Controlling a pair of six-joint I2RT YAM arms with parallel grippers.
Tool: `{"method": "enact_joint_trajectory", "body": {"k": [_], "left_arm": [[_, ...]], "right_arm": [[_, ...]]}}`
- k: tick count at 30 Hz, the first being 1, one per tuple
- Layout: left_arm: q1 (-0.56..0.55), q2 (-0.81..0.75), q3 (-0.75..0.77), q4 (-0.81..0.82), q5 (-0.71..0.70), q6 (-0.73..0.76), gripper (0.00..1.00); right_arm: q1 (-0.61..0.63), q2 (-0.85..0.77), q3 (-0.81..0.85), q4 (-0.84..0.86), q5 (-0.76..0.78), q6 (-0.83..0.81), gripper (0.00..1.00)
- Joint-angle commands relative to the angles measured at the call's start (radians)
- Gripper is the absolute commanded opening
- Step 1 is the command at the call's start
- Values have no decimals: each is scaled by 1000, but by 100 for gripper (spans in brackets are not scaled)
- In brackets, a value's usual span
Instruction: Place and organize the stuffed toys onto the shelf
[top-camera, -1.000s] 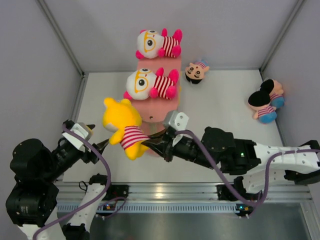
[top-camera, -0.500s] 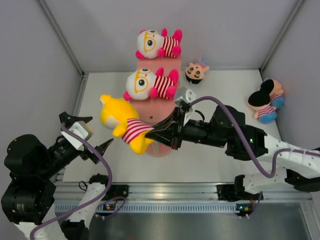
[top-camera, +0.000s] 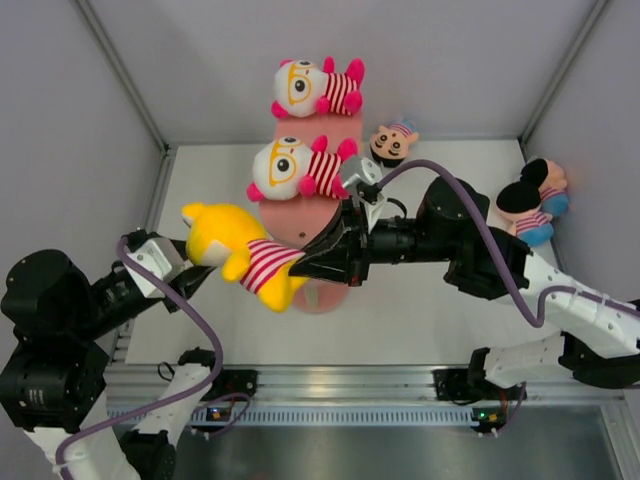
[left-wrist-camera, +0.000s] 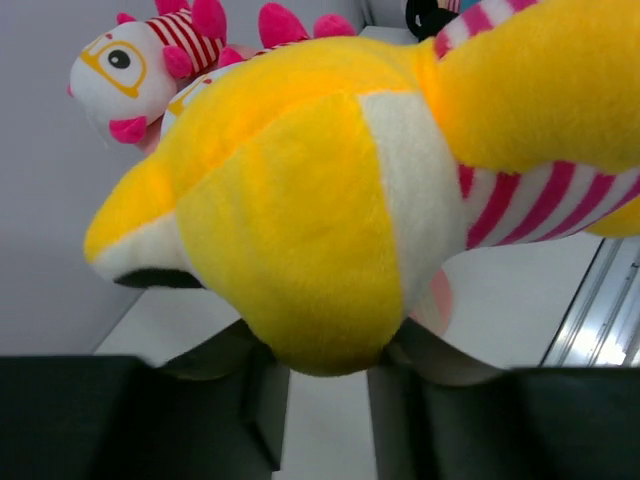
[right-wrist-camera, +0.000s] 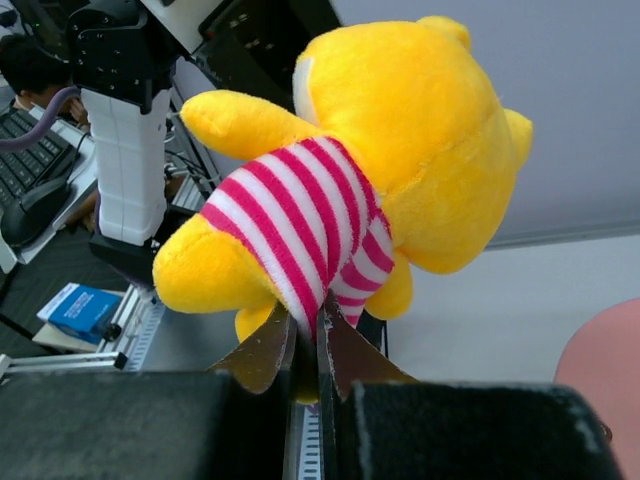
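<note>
Two grippers meet on one toy, so you should settle which one carries it before you move on. Your left gripper (top-camera: 186, 272) has its jaws apart. In the left wrist view the head of the yellow bear (top-camera: 232, 247) bulges down between the fingers (left-wrist-camera: 240, 355) and touches them, not squeezed flat. The bear hangs in the air at the near left of the shelf (top-camera: 300, 215), tilted, head to the left. Your right gripper (top-camera: 300, 268) is clamped tight on a fold of its striped shirt. I judge that thin pinch could slip, so keep it closed until your left gripper has closed on the bear's head. Each upper tier already bears a white-faced toy (top-camera: 298, 168), so aim for the lowest, feeding the head in first and level
</note>
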Motion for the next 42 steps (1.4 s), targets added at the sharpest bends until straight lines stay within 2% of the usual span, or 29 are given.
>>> {"method": "enact_joint_trajectory", "body": {"k": [1,3,4,7,8,10,11,13,16,18,22,23,26,28,35,42], "left_arm": [[5,19,34,65,120,-23,29],[6,13,34,65,133,-55,0],[6,8,31,65,133,-67,0],[8,-18,20,64,102,-121,0],[8,-29,23,68,41,-165,0],[8,-38,31,67,-46,-210,0],[8,-48,32,68,-160,-237,0],[8,-62,26,68,-274,-251,0],[9,-85,6,67,-454,-258,0],[9,-102,-9,67,-511,-256,0],[17,-115,-22,67,-514,-270,0],[20,-113,-23,67,-517,-276,0],[28,-113,-31,67,-527,-290,0],[28,-116,-34,67,-521,-294,0],[28,-125,-35,65,-443,-302,0],[60,-133,-52,67,-392,-299,0]], "right_arm": [[-34,35,49,65,-108,44,0],[-39,50,57,65,-125,48,0],[-42,61,63,61,-122,48,1],[-45,73,87,20,-60,29,20],[-45,72,99,6,-1,8,40],[-44,63,109,-28,65,-17,63],[-44,57,112,-39,129,-43,67],[-44,47,119,-59,174,-70,78],[-31,43,129,-77,230,-164,88],[-1,44,135,-92,305,-238,91],[65,61,127,-67,389,-363,94],[90,66,124,-54,453,-420,95],[231,90,87,33,632,-569,96],[314,99,48,94,682,-615,97],[374,122,-25,335,829,-698,97],[375,167,1,426,872,-713,97]]}}
